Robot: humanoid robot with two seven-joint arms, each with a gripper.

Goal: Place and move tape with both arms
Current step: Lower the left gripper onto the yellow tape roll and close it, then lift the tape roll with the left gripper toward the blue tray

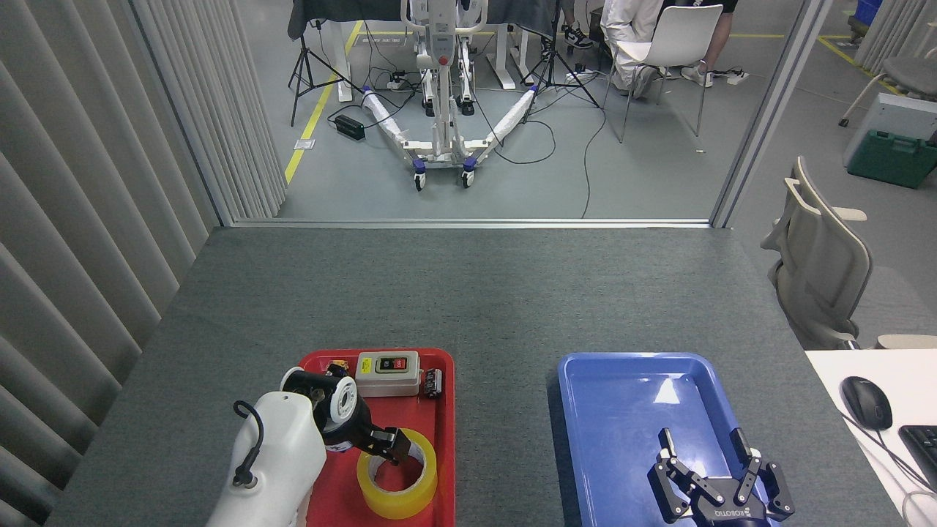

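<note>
The roll of yellow packing tape (396,473) lies flat in the red tray (440,410). The left gripper (393,445) is at its far rim; whether its fingers are apart I cannot tell. The step seems to be the grasp; next, close and lift. The right gripper (708,448) hovers over the blue tray (622,395), fingers apart.

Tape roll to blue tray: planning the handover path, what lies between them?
In the head view, between the tape and the blue tray lie only the red tray's rim and bare grey table.
</note>
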